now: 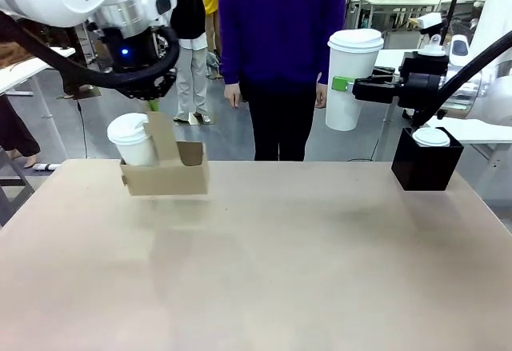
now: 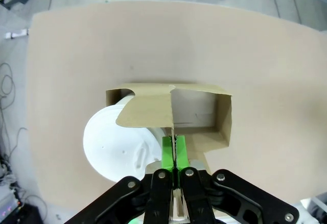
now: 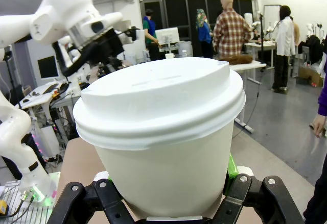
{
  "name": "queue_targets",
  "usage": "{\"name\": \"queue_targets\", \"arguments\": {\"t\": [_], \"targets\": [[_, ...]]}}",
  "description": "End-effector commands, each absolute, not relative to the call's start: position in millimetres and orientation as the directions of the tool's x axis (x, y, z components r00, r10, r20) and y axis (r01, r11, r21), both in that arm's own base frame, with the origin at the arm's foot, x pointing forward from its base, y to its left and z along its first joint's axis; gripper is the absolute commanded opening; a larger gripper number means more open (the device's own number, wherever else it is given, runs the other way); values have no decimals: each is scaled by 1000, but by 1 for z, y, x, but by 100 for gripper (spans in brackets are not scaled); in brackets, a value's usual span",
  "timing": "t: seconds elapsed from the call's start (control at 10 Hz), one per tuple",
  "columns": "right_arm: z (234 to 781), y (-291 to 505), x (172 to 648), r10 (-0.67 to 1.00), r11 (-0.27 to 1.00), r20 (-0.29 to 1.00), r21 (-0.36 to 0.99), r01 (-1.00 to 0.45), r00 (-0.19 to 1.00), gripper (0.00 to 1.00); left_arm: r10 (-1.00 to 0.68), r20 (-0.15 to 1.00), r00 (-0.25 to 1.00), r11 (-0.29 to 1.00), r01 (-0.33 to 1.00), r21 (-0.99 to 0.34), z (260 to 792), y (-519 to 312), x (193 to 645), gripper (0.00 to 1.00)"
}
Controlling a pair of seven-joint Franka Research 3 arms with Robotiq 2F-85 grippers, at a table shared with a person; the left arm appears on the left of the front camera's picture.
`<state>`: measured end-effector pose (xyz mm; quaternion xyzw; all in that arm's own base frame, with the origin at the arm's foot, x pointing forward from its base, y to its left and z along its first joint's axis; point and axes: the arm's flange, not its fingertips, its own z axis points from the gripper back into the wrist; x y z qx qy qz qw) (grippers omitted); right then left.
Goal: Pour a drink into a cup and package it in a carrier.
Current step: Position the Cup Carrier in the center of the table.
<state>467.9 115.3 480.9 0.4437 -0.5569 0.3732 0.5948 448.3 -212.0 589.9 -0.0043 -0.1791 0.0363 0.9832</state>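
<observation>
My left gripper point(image 1: 152, 108) is shut on the upright centre panel of the brown cardboard carrier point(image 1: 168, 177), which seems to hang just above the table's far left. In the left wrist view the green pads point(image 2: 168, 151) pinch that panel of the carrier point(image 2: 196, 113). A smaller white lidded cup point(image 1: 132, 138) stands in its left hole point(image 2: 113, 143). My right gripper point(image 1: 344, 85) is shut on the tall white lidded cup point(image 1: 352, 75), held upright in the air at the far right. That cup point(image 3: 163, 132) looms large in the right wrist view, between the gripper's point(image 3: 168, 206) fingers. The drink is out of view.
A black box point(image 1: 426, 163) stands at the table's far right corner with another white lidded cup point(image 1: 431, 137) in it. A person in a purple top point(image 1: 280, 31) stands at the far side, hands down. The tan table point(image 1: 280, 271) stretches out in front.
</observation>
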Motion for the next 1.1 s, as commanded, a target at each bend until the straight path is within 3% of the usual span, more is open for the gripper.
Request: {"name": "queue_targets", "arguments": {"t": [0.0, 0.6, 1.0], "targets": [[484, 117, 466, -44, 331, 995, 99, -938, 89, 80, 102, 324, 941, 994, -83, -72, 586, -248, 427, 2], [484, 117, 466, -44, 331, 995, 99, -938, 89, 80, 50, 289, 956, 998, -40, -40, 542, -352, 396, 2], [484, 117, 466, -44, 331, 995, 99, -938, 89, 80, 97, 296, 950, 995, -98, -11, 518, -375, 393, 2]]}}
